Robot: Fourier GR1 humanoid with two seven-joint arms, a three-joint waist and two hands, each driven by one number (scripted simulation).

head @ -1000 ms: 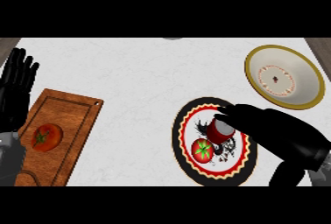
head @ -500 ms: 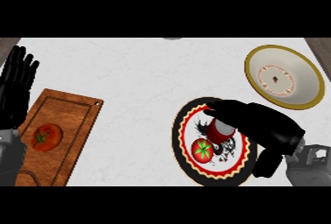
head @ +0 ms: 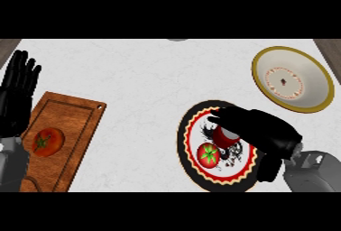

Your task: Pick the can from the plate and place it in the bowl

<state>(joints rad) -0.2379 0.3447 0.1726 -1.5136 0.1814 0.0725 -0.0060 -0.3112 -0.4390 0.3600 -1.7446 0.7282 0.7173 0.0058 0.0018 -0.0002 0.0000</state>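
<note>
Right hand (head: 256, 131) sits over the plate (head: 190, 135), lower right of frame, fingers stretched out over the can (head: 224, 135) — only a sliver of red side and pale top shows under the palm. Looks like the grasp hasn't begun to close; can't tell if the thumb has full contact on the far side.

To do it well, my read: close the hand before any lift, go straight up so the can clears the tomato (head: 208, 154) sitting just beside it on the plate, then carry to the upper right and lower into the bowl (head: 313, 97) centre, not onto its sloped wall.

Can is a small smooth cylinder — likely to roll if laid down tilted. Plate is flat, black rim with red and cream scalloped band. Bowl is cream with an olive-gold rim, shallow and glossy.

Left hand (head: 16, 90) rests open, fingers straight, at the left edge beside a wooden cutting board (head: 73, 122) carrying a second tomato (head: 44, 141). Bench (head: 140, 76) is pale marble.
</note>
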